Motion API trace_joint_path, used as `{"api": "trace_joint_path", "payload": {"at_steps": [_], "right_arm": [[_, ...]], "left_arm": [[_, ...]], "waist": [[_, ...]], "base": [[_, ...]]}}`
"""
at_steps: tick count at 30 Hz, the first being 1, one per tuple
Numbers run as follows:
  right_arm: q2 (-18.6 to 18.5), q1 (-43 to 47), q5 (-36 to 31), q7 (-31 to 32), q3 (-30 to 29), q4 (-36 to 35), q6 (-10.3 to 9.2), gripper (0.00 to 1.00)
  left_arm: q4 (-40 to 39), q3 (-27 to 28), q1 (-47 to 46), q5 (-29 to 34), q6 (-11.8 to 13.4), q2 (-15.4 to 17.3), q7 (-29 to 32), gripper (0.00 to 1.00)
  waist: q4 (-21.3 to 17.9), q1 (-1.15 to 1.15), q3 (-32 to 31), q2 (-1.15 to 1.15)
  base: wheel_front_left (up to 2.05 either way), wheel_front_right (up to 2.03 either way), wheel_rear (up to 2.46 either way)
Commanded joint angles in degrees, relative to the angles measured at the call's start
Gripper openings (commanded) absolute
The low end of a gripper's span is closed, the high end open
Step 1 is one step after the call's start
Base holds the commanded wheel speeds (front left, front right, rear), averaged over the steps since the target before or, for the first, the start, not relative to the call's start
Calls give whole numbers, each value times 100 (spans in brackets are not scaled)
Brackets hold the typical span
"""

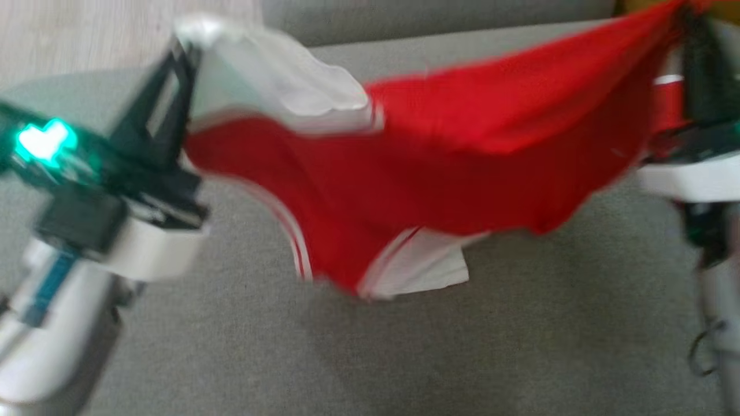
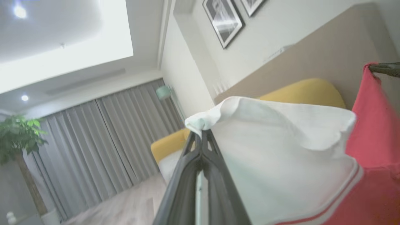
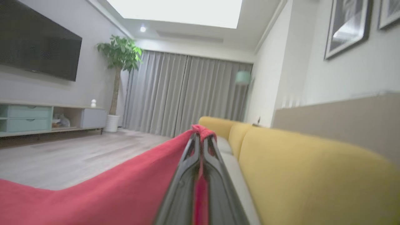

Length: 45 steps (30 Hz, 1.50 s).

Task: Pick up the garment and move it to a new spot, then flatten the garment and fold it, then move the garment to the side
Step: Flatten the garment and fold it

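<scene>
Red-and-white shirt [image 1: 428, 173] spans left to right, sagging midway; left hand [image 2: 203, 133] pinches its white end, right hand [image 3: 201, 132] its red.

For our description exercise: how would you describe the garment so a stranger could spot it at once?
Above the grey sofa seat, the garment hangs stretched between the left gripper and the right gripper, each shut on one end. It alone is bright red, with white sleeves and striped edging.

Head view motion-smeared throughout. Corner of garment [image 1: 428, 173] cut by top edge, 1 o'clock. There, right gripper [image 1: 688, 17] tips buried in red cloth. Left gripper [image 1: 186, 46] tips, 10 o'clock, under white fabric.
</scene>
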Motion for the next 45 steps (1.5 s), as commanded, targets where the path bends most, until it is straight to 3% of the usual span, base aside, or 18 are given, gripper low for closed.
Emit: {"api": "trace_joint_path", "payload": {"at_steps": [1,8,10,13,17,23,28,33,38,42,45], "right_arm": [[-209,-344,-30,-21,-46,-405,-4,0],[-908,-1297,111,241,-175,-727,-4,0],[-1030,-1633,297,491,-32,-540,-4,0],[-1218,-2531,906,939,560,408,-4,0],[-1325,-3116,1221,968,909,1070,-4,0],[-1444,-4289,1400,278,1289,2015,-4,0],[-1493,-4592,1387,30,1504,2420,-4,0],[-1750,-4179,1697,-14,1596,2243,-4,0],[-2274,-3625,2062,-18,1279,1398,-4,0],[-2633,-3283,2288,262,1105,831,-4,0],[-2779,-3071,2336,882,1316,680,-4,0]], "left_arm": [[-332,399,-608,-81,-122,323,-37,0],[-433,548,-2223,-469,-788,470,232,0],[-174,520,-2689,-689,-913,399,428,0],[970,345,-3754,-991,-1079,275,865,0],[1789,174,-4399,-939,-1131,206,790,0],[2972,-20,-5445,-644,-1150,-99,28,0],[3409,-131,-5522,-726,-1166,-291,-544,0],[3006,-361,-4873,-939,-1185,-76,-744,0],[1878,-284,-4455,-1282,-1190,272,-714,0],[1008,-23,-4404,-1758,-1178,453,-285,0],[789,83,-4337,-2167,-1045,467,312,0]], "waist": [[-117,0,-176,0],[-215,0,-190,0],[-218,0,-102,0],[-168,0,374,0],[-97,0,788,0],[47,0,1366,0],[140,0,1459,0],[215,0,1366,0],[270,0,1208,0],[250,0,1131,0],[259,0,1192,0]], "base": [[0,0,0],[0,0,0],[0,0,0],[0,0,0],[0,0,0],[0,0,0],[0,0,0],[0,0,0],[0,0,0],[0,0,0],[0,0,0]]}}
